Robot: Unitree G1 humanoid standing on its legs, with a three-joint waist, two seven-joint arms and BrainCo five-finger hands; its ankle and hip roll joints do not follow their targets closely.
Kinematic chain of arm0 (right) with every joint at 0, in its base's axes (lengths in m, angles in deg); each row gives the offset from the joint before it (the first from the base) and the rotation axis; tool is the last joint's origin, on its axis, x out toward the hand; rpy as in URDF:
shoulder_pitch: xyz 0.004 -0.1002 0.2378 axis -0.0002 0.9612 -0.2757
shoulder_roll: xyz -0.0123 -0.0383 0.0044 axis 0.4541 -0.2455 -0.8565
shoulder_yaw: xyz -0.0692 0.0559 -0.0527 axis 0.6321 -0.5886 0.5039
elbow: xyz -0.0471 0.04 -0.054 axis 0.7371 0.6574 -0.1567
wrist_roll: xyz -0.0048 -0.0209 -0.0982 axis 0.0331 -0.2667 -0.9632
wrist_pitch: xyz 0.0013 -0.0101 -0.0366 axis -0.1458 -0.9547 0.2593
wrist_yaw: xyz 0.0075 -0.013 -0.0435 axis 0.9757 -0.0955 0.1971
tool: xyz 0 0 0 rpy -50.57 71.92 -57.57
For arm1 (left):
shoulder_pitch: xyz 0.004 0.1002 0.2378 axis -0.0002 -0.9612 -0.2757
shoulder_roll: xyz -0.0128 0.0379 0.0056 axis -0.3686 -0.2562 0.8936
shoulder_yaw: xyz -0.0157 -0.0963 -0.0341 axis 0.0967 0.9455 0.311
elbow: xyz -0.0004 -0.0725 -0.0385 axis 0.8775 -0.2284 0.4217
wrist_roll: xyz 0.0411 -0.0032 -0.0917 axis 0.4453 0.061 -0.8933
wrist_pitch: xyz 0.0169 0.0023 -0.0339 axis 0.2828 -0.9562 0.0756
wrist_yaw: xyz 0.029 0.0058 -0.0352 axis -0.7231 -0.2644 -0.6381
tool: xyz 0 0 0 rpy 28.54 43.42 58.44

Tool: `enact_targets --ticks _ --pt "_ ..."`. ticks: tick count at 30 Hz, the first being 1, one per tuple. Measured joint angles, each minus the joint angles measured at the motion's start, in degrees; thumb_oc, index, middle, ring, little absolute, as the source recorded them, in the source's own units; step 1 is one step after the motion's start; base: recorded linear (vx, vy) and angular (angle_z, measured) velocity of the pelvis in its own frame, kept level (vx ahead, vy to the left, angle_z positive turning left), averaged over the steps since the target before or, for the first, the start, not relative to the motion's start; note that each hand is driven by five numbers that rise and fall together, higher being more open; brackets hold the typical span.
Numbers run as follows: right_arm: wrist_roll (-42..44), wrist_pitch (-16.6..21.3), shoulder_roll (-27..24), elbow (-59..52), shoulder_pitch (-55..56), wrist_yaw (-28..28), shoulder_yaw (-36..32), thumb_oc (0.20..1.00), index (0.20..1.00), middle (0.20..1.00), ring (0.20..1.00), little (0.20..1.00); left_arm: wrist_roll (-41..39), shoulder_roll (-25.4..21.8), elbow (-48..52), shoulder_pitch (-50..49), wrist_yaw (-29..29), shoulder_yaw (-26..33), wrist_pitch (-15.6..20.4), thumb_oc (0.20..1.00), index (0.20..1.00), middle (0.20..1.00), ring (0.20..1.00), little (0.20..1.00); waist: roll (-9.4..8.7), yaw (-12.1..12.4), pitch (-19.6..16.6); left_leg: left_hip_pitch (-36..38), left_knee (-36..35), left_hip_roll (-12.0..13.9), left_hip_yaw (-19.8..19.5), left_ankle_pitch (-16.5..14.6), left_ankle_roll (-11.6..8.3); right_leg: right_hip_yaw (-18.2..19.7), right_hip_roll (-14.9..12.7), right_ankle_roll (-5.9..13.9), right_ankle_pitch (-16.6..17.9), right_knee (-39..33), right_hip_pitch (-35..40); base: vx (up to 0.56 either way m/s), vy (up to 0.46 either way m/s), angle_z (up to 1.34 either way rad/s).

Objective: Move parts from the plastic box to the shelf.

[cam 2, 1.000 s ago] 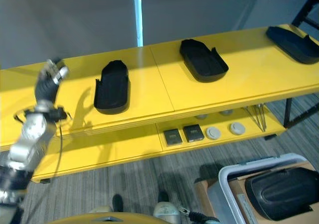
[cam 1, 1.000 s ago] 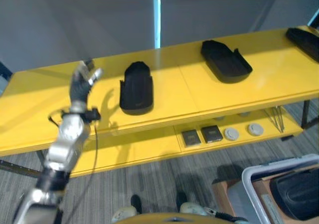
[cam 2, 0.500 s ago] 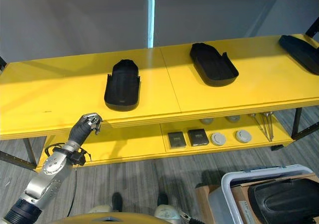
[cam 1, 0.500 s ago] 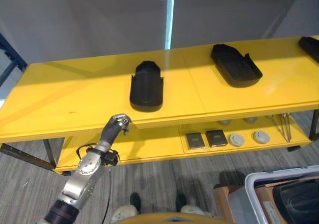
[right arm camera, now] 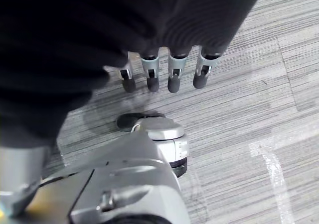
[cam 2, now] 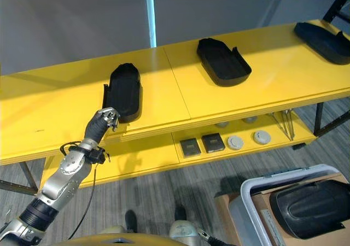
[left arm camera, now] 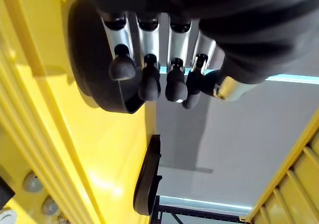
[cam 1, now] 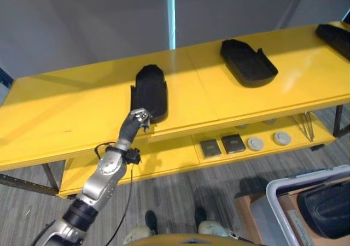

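Observation:
A long yellow shelf [cam 1: 65, 115] carries three black moulded parts: one left of centre [cam 1: 149, 93], one right of centre [cam 1: 247, 63], one at the far right end [cam 1: 333, 38]. My left hand [cam 1: 136, 120] hovers at the shelf's front edge, just in front of the left-of-centre part [left arm camera: 89, 59], fingers [left arm camera: 149, 82] curled and holding nothing. The grey plastic box [cam 2: 251, 188] stands on the floor at the lower right, with another black part [cam 2: 309, 208] in it. My right hand [right arm camera: 159, 74] hangs over the grey floor, fingers relaxed and holding nothing.
The shelf's lower level holds two dark square pieces [cam 1: 221, 146], four round grey discs [cam 1: 268, 141] and thin metal tools [cam 1: 306, 127]. A grey wall stands behind the shelf. Striped grey floor lies in front of it.
My left hand dropped from above the shelf's left part to its front edge, curled its fingers, then moved right, close to the left-of-centre black part. The camera shifted too.

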Motion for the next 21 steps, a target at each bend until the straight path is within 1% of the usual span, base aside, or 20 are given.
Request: enact_targets --ticks 1,3,5,10,13,18,19,21 --pt "0.01 -0.04 -0.1 -0.99 -0.05 0.0 -0.01 1.0 1.0 1.0 1.0 1.0 0.02 0.04 -1.22 0.59 -1.25 0.0 -1.14 0.2 0.2 0.2 0.2 0.2 0.12 -0.71 0.53 -0.29 0.0 -0.01 0.08 0.01 0.0 0.05 0.0 0.13 0.11 0.0 -0.31 -0.01 0.006 -0.07" --pt "0.0 -0.06 -0.11 -1.3 -0.33 0.0 0.12 1.0 1.0 1.0 1.0 1.0 0.05 0.18 -2.77 1.14 -1.8 -0.01 -1.83 0.2 0.2 0.2 0.2 0.2 0.09 -1.31 1.16 -0.34 0.01 -0.01 0.09 0.06 0.04 0.05 0.02 0.13 0.16 0.0 -0.36 0.0 0.0 0.0" --pt "0.01 -0.09 -0.42 -1.38 -0.71 -0.01 0.78 1.0 1.0 1.0 1.0 1.0 0.07 0.57 -3.17 1.41 -2.98 -0.02 -2.61 0.2 0.2 0.2 0.2 0.2 0.06 -1.64 2.18 -0.35 0.01 -0.02 0.22 0.13 0.03 0.12 0.05 0.12 0.19 0.0 -0.47 0.0 0.0 0.0" --pt "0.02 -0.17 -0.84 -1.52 -1.28 -0.01 1.38 1.0 1.0 1.0 1.0 1.0 0.62 1.15 -4.68 2.59 -4.86 -0.54 -3.08 0.2 0.2 0.2 0.2 0.2 0.02 -1.68 3.77 -0.52 0.01 -0.09 0.3 0.28 -0.16 0.26 0.1 0.13 0.18 0.0 -0.68 -0.01 0.001 0.0" --pt "0.04 -0.23 -1.02 -1.77 -1.58 -0.01 1.82 1.0 1.0 1.0 1.0 1.0 1.0 1.22 -5.85 5.11 -6.24 -0.77 -2.96 0.2 0.2 0.2 0.2 0.2 -0.1 -1.71 4.79 -0.73 0.01 -0.09 0.33 0.22 -0.25 0.32 0.11 0.14 0.19 0.0 -0.88 0.0 0.0 0.0" --pt "0.07 -0.42 -1.41 -3.67 -1.82 -0.03 2.01 1.0 1.0 1.0 1.0 1.0 1.56 1.7 -8.1 9.06 -8.6 -0.79 -0.57 0.2 0.2 0.2 0.2 0.2 -0.27 -2.48 6.32 -1.65 0.02 -0.11 0.75 0.42 -0.2 0.88 0.14 0.15 0.61 0.01 -2.04 -0.01 -0.005 -0.05" --pt "0.07 -0.47 -1.38 -3.51 -2.16 -0.03 2.07 1.0 1.0 1.0 1.0 1.0 1.56 1.71 -8.72 10.17 -9.1 -0.77 -0.07 0.2 0.2 0.2 0.2 0.2 -0.32 -2.72 6.83 -1.61 0.02 -0.12 1.19 0.65 0.12 1.31 0.2 0.12 0.76 0.01 -2.18 0.0 -0.022 -0.16" --pt "0.08 -0.46 -1.3 -3.58 -2.65 -0.03 2.06 1.0 1.0 1.0 1.0 1.0 1.53 1.69 -10.0 12.07 -9.84 -0.27 0.58 0.2 0.2 0.2 0.2 0.2 -0.35 -3.52 7.72 -1.47 0.02 -0.14 1.61 0.62 0.11 1.46 0.2 0.12 0.82 0.01 -2.25 0.0 -0.017 -0.12"
